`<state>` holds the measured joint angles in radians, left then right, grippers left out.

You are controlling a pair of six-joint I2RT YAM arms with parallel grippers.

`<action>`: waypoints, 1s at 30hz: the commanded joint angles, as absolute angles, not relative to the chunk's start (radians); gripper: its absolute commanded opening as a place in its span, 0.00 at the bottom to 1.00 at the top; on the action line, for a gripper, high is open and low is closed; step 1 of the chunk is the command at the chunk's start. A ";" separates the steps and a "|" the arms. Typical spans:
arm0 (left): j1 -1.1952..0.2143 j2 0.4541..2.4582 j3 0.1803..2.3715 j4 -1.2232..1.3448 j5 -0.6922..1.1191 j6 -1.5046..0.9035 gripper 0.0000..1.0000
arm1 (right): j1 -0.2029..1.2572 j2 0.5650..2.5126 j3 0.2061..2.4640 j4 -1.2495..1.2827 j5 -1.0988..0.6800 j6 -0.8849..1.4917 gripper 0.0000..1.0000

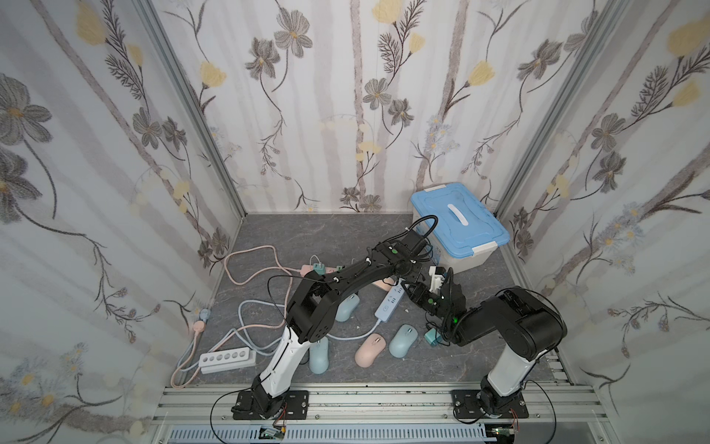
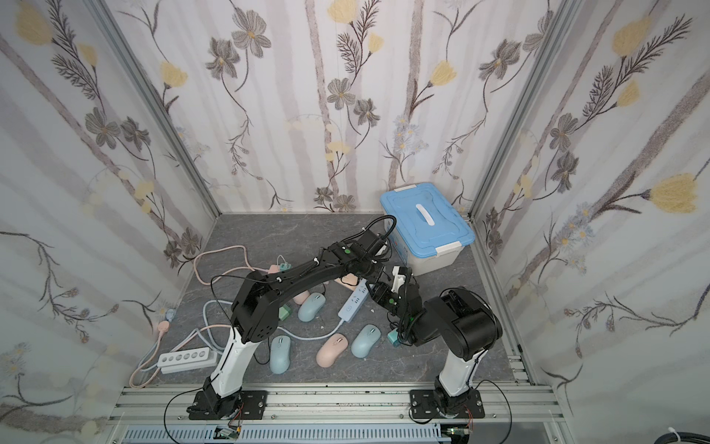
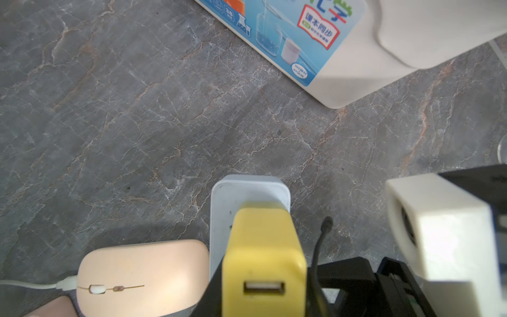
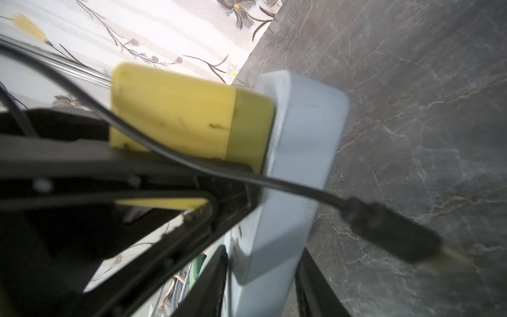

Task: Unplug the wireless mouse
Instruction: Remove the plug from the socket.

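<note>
Yellow charger (image 3: 263, 247) closest, plugged in near the end of the pale power strip (image 3: 227, 200); the left gripper (image 3: 263, 274) is clamped on its sides and its USB port is empty. Black USB plug (image 4: 389, 233) hangs free just beside the charger, roughly 4 o'clock of that gripper, towards the right gripper (image 1: 411, 290), whose jaw gap I cannot make out. Storage box (image 1: 457, 226) sits at 1 o'clock on the table; its label (image 3: 321, 33) reads 课本同步.
</note>
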<state>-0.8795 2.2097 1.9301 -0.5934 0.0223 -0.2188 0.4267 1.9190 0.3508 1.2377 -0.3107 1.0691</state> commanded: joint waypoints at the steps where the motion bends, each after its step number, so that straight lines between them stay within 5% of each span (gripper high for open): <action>1: -0.880 2.193 1.923 -0.549 0.033 -0.233 0.00 | 0.431 1.933 0.348 1.374 -0.318 1.093 0.36; 13: -0.879 2.142 1.838 -0.470 0.049 -0.299 0.00 | 0.451 1.980 0.347 1.470 -0.294 1.128 0.13; 20: -0.884 2.038 1.598 -0.186 0.060 -0.385 0.00 | 0.463 1.986 0.339 1.505 -0.265 1.161 0.00; 30: -0.864 2.154 1.893 -0.616 0.176 -0.354 0.00 | 0.468 1.983 0.347 1.470 -0.267 1.158 0.00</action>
